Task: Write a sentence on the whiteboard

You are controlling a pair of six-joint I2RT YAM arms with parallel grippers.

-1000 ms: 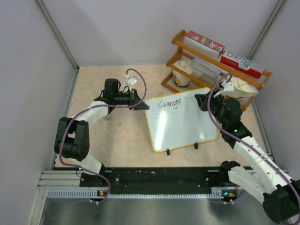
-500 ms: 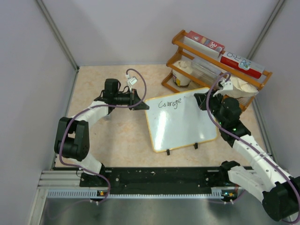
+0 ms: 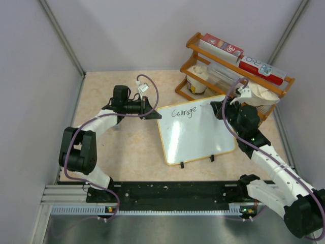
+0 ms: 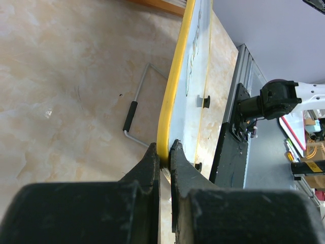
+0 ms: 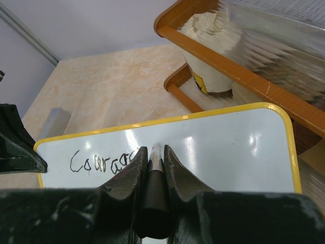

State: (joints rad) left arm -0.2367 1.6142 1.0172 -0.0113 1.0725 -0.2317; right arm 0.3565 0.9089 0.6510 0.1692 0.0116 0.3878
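Plain grey walls (image 3: pixel 127 35) enclose a beige marbled tabletop (image 3: pixel 132 147).

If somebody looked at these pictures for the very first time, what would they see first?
Probably the whiteboard with its yellow rim, propped at a slant mid-table, with the word "Courage" written near its far edge. Next, the two arms: the left gripper pinches the board's far left corner, and the right gripper holds a marker at the word's end.

Two units, left arm (image 3: pixel 99 123) and right arm (image 3: pixel 277 165): white shells, black joints, purple cables (image 3: pixel 154 91); black base rail (image 3: pixel 172 191); matte black fingers (image 4: pixel 146 170).
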